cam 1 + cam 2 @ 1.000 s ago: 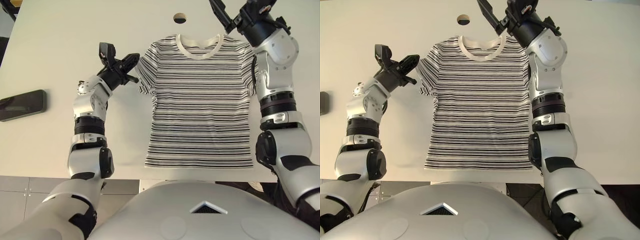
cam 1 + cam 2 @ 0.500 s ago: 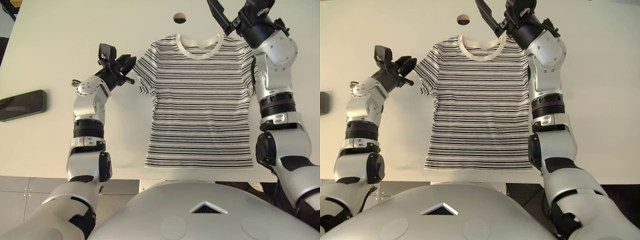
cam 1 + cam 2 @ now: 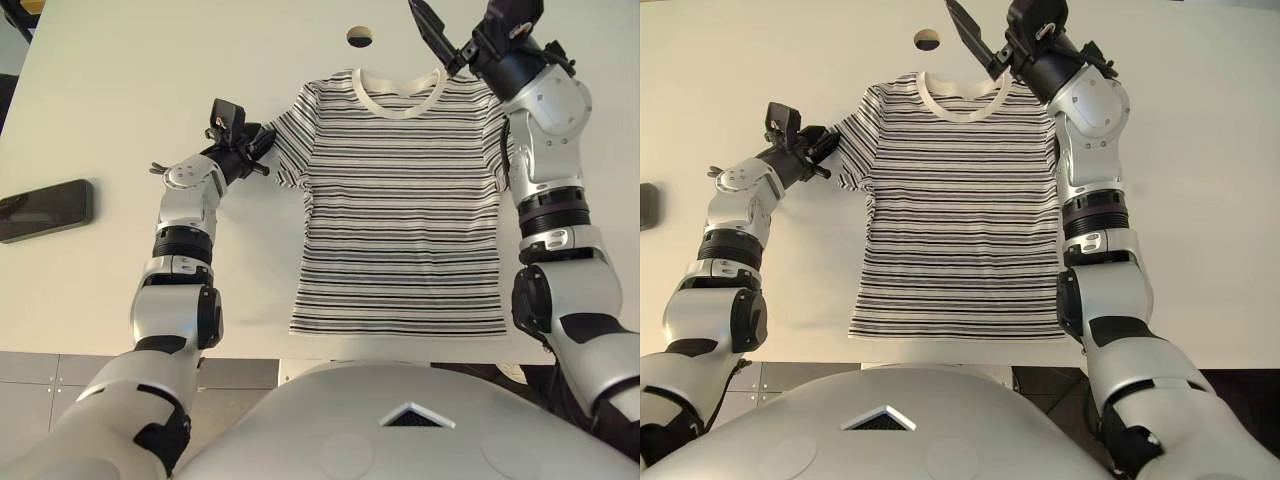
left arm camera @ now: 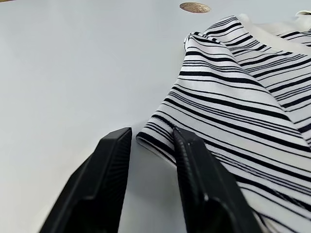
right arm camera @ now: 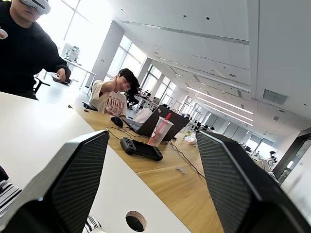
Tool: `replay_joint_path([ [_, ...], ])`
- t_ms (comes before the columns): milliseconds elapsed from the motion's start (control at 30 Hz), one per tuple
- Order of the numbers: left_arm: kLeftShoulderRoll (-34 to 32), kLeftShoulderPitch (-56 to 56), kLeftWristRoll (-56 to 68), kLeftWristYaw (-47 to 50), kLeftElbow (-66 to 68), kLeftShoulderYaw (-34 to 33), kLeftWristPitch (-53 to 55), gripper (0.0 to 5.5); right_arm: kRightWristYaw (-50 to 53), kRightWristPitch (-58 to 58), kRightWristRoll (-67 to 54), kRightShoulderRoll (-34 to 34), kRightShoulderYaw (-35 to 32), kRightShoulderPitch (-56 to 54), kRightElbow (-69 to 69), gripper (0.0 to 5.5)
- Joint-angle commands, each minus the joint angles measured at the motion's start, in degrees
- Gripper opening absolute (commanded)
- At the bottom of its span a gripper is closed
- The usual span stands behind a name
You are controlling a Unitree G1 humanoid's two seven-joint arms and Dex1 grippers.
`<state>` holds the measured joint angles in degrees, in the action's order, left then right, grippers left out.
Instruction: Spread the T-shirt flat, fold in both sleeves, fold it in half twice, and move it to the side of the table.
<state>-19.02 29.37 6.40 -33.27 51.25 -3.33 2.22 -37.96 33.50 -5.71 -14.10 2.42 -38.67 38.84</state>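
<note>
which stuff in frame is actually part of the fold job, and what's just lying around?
In the job:
- T-shirt, spread flat on the table
- left gripper, partly open at the sleeve hem
- right gripper, open, by the shirt's right shoulder

Lying about:
- black flat device at the table's left edge
- round hole in the table beyond the collar

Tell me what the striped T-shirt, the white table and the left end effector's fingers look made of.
Black-and-white striped T-shirt: soft knit fabric, probably cotton jersey, matte; it drapes and ripples at the sleeve. White table: smooth hard board, likely laminate, faintly glossy. Left end effector fingers: black hard plastic or rubber, with a finely ribbed surface; which one is unclear.
</note>
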Motion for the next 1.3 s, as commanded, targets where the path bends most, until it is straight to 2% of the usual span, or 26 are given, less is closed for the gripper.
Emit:
replay_joint_path([
  [33,-0.02,-0.6,-0.58,-0.53,1.49,0.31,1.45,0.93,-0.18,0.31,0.57,-0.42,0.26,0.3,-0.68,3.34],
  [233,0.12,-1.2,-0.69,-1.34,0.33,0.67,1.68,0.13,-0.17,0.31,0.46,-0.39,0.3,0.27,-0.76,3.34],
  [400,0.61,-1.54,0.88,-0.96,-3.16,-0.58,2.41,0.13,-0.12,0.35,0.41,-0.39,0.22,0.19,-0.61,3.34],
  [733,3.2,-3.54,9.12,-3.52,-18.94,-3.3,11.59,0.13,0.14,0.53,0.33,-0.03,0.11,-0.23,0.24,3.34],
  [1033,10.66,-5.31,12.23,-2.86,-29.03,0.82,18.11,0.13,1.36,0.08,-0.36,-2.72,-2.89,-0.95,1.92,3.34],
  [1300,14.24,-6.45,11.94,-1.69,-28.09,2.78,19.7,0.13,1.49,-0.58,-1.25,-5.88,-5.49,0.73,2.49,3.34],
])
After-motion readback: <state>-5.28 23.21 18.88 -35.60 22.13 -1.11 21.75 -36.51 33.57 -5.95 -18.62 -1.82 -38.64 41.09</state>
